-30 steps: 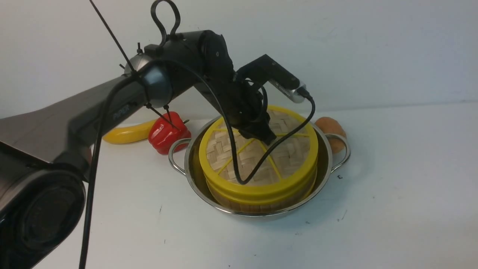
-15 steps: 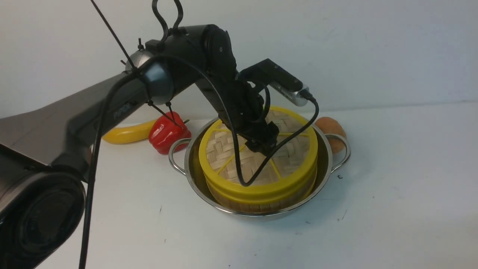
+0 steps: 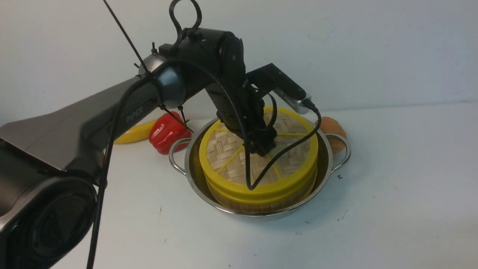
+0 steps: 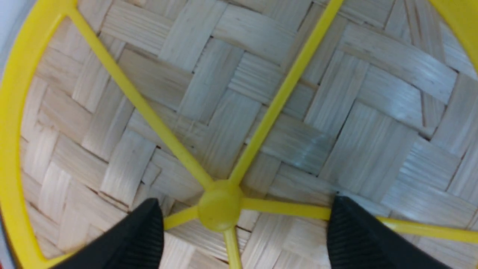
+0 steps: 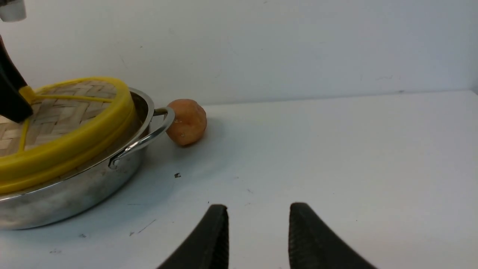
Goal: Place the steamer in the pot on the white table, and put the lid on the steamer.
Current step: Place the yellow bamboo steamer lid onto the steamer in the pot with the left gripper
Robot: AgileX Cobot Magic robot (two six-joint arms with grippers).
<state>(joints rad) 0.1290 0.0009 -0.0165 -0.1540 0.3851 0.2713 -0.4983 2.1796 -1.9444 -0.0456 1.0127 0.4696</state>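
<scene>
The left jaws stand spread wide on either side of the central knob [image 4: 220, 205] and grip nothing, so the lid [image 3: 224, 149] rests by its own weight. It lies flat on the steamer [image 3: 261, 203] at the middle of the front view. The steamer sits inside the pot [image 3: 325, 164] on the bench [image 3: 392, 186]. At the lower centre of the right wrist view, the right jaws hang partly open and empty, clear of the work.

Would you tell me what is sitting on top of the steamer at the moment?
The woven lid rests on the steamer, with the open left gripper straddling its knob. The steamer's contents are hidden under the lid.
</scene>
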